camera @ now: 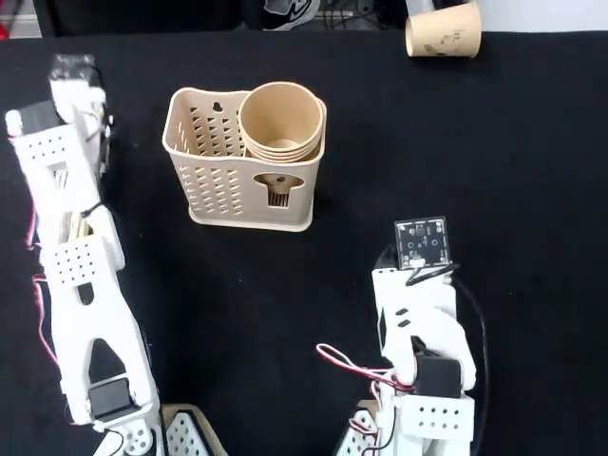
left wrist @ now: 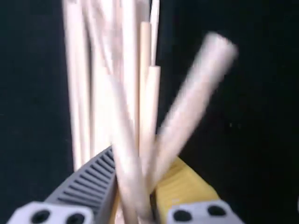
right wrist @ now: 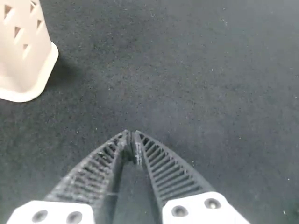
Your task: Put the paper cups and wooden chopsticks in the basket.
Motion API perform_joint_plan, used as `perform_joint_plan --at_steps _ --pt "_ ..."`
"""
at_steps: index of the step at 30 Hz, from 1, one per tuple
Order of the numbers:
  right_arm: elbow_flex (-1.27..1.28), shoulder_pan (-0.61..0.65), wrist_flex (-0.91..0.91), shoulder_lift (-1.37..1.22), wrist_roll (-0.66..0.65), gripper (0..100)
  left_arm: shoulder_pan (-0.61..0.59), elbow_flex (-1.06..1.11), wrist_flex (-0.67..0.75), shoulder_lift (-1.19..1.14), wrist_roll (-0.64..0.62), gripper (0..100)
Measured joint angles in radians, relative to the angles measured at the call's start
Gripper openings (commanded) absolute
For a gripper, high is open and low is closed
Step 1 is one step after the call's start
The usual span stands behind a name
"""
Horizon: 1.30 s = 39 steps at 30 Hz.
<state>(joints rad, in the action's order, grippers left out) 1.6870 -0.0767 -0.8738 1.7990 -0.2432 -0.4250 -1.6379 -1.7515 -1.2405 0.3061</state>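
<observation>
My left gripper [left wrist: 144, 161] is shut on a bundle of wooden chopsticks [left wrist: 135, 93], held between its grey and yellow fingers; one stick leans away from the others. The left arm [camera: 57, 161] stretches along the table's left side. The cream perforated basket [camera: 204, 180] stands left of centre with a stack of paper cups [camera: 281, 119] inside its right end. One more paper cup [camera: 443, 31] lies on its side at the far right edge. My right gripper [right wrist: 131, 136] is shut with nothing in it, low over the black cloth, in front of and to the right of the basket [right wrist: 23, 56].
The black cloth [camera: 494, 171] covers the whole table. The right arm [camera: 423, 323] stands near the front edge, right of centre. Cables and a shoe lie beyond the far edge.
</observation>
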Motion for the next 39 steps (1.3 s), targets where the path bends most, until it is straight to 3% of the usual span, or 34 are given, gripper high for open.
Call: perform_joint_plan --at_steps 23,36,39 --pt "0.000 0.000 0.000 0.000 0.000 1.6 0.034 0.000 -0.006 0.483 -0.252 3" --pt "0.000 0.000 0.000 0.000 0.000 1.6 0.092 0.003 -0.011 0.666 -0.262 3" --pt "0.000 0.000 0.000 0.000 0.000 1.6 0.092 0.097 -0.011 0.732 -0.262 3"
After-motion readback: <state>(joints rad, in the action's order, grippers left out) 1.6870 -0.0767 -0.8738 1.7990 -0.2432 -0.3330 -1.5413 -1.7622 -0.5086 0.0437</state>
